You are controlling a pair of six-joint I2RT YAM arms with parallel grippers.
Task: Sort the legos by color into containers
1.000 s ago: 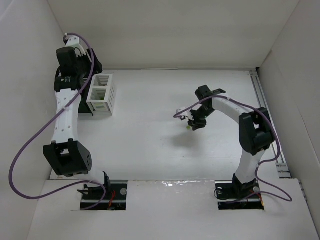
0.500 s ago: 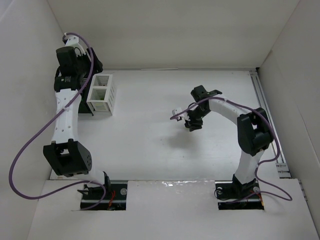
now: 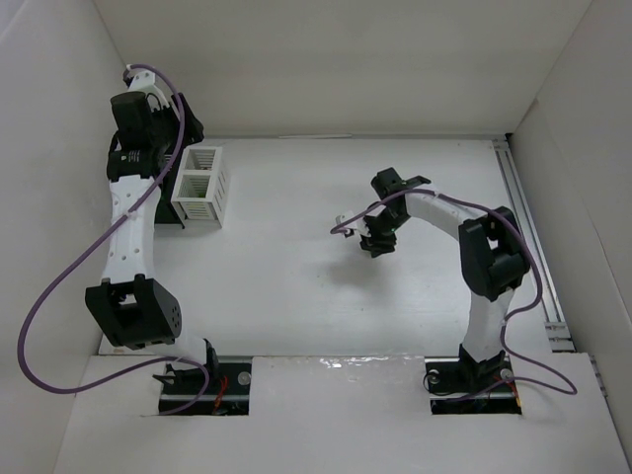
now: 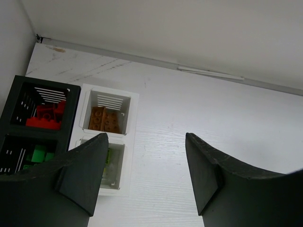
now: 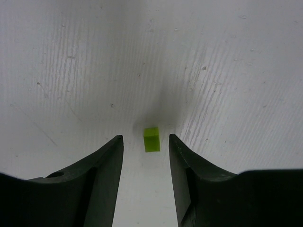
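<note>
In the right wrist view a tiny yellow-green lego [image 5: 151, 139] lies on the white table between the tips of my open right gripper [image 5: 146, 142], touching neither finger. In the top view the right gripper [image 3: 376, 243] is low over the table's middle right and hides the brick. My left gripper [image 4: 146, 142] is open and empty, held above the containers. The black bin [image 4: 71, 101] holds red legos [image 4: 45, 116] and green legos [image 4: 35, 155]. The white bin [image 4: 132, 101] holds orange legos [image 4: 105, 119] and yellow-green legos [image 4: 110, 158].
The containers [image 3: 200, 186] stand at the back left, beside the left arm [image 3: 133, 212]. White walls enclose the table on three sides. A rail [image 3: 523, 227] runs along the right edge.
My right gripper has moved a little to the left and away from the base, low over the table. The left arm has not moved.
</note>
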